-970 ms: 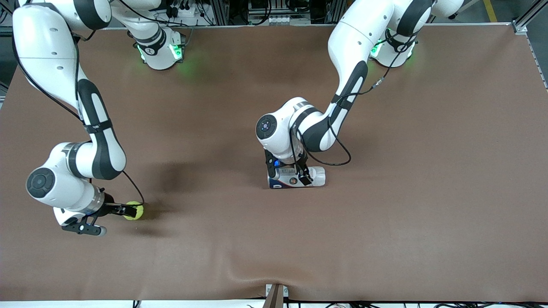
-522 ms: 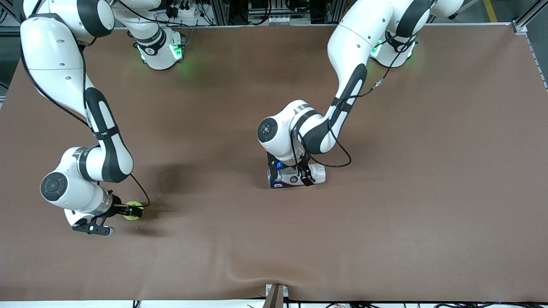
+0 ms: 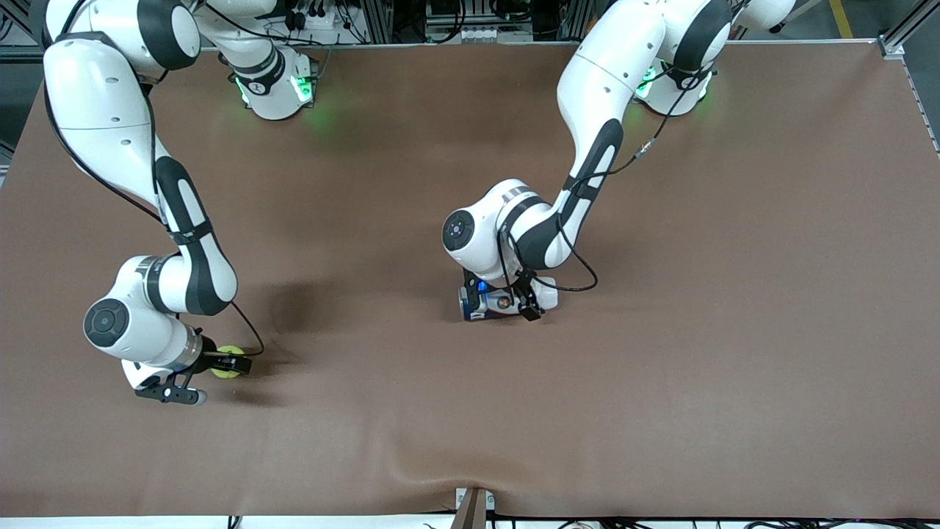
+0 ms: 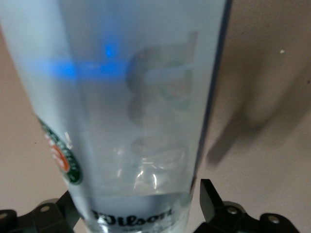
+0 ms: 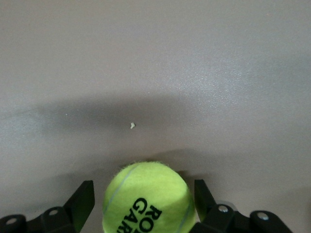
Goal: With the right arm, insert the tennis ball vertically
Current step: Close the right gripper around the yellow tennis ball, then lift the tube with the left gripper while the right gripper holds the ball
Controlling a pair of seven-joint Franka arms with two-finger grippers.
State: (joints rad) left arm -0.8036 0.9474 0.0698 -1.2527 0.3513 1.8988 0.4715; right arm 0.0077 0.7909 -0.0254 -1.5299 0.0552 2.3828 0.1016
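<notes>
Ball (image 5: 148, 196) between my fingers: I am the right gripper (image 3: 220, 363), low over the table (image 3: 661, 367) at my arm's end. In my wrist view the fingers (image 5: 80, 201) flank the ball with a sliver of gap showing on each side. They look part-way in, not yet seated. I judge no firm hold so far; whether the pads touch the felt I cannot tell.

Ball position: resting on the table, centred between my fingers, its printed lettering facing my camera. In the front view it shows as a yellow-green spot (image 3: 226, 361) at my fingertips.

Can (image 3: 499, 303): a clear tube lying on its side near the middle of the table, well apart from me, toward the left arm's end. Its long axis runs along the table, roughly end to end of it. The left gripper (image 3: 503, 300) straddles the can from above, fingers (image 4: 211, 201) spread wide at either side of it, not visibly pressing it. Left wrist view shows the tube wall (image 4: 136, 111) filling the frame.

Key relation: I am the nearer arm to the ball, the left arm is the nearer to the can. For a vertical insertion the can's axis must stand upright with its mouth up. At present it lies flat. My judgement: grip first, then lift and carry toward the can.
</notes>
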